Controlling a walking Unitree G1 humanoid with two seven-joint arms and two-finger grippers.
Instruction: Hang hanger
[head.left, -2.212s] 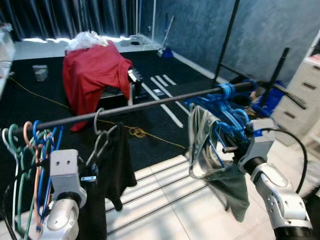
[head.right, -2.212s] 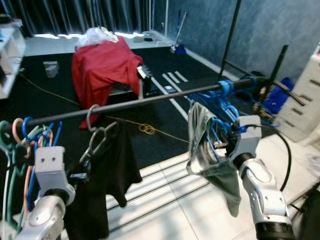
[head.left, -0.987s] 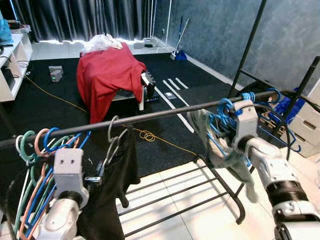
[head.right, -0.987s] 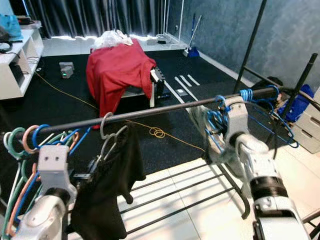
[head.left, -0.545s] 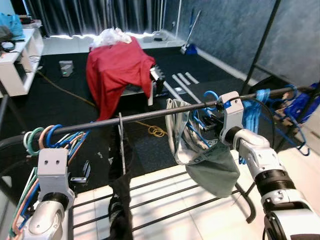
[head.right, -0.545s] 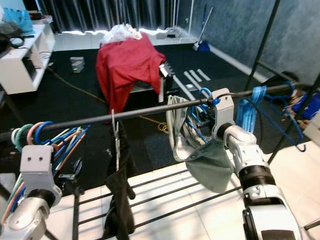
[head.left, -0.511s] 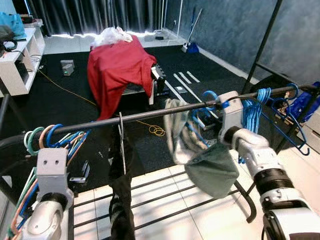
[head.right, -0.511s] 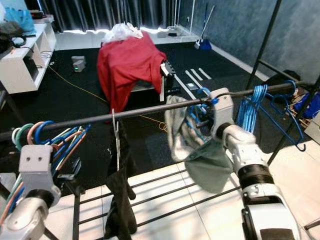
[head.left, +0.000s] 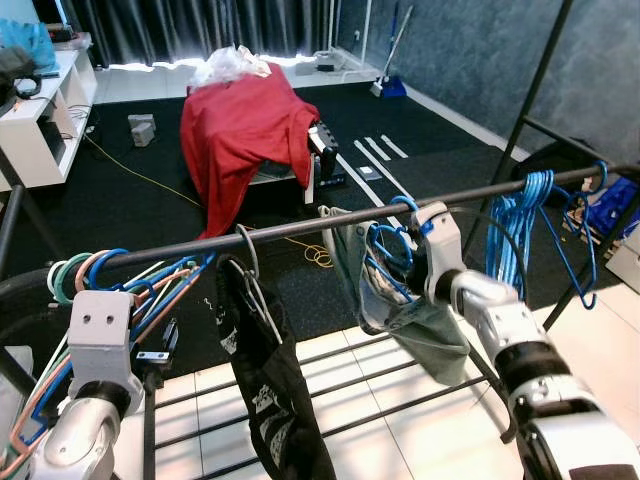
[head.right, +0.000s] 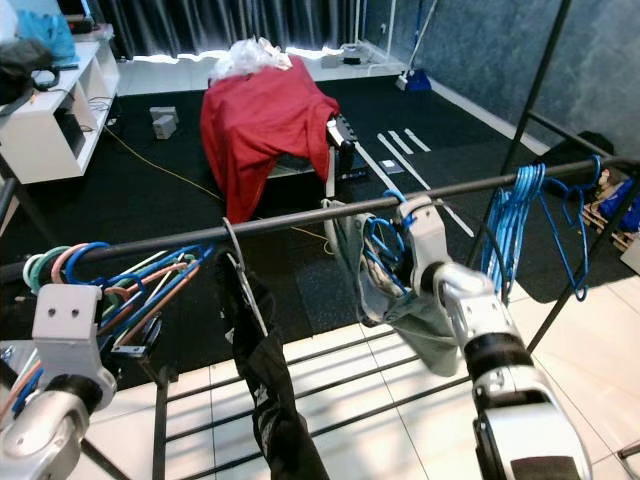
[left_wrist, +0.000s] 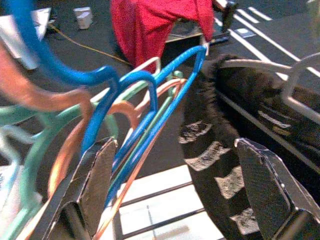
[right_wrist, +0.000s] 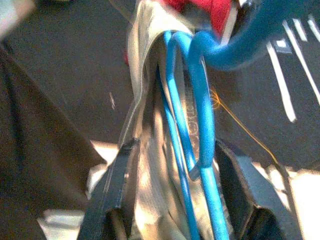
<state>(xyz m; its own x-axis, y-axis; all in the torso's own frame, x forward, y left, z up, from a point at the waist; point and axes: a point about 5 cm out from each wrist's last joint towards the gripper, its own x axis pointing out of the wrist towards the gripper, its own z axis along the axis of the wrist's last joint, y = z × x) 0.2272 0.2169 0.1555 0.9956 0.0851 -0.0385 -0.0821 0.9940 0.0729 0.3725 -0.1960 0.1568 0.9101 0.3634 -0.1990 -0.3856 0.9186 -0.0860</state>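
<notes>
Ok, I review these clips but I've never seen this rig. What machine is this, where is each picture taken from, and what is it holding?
It's a walking humanoid robot with two silver arms. The two wide pictures come from its head, looking down at a black clothes rail. The close-ups come from wrist cameras looking along each gripper's black fingers.

The right gripper is at the rail, its fingers on either side of a blue hanger carrying a grey-green garment, with the hook over the rail. The left gripper is open, near a bunch of coloured hangers and a black garment. Behind, a red cloth covers something on the dark floor.

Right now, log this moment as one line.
right gripper: around blue hanger with grey garment | hook over rail | left gripper: open, idle
</notes>
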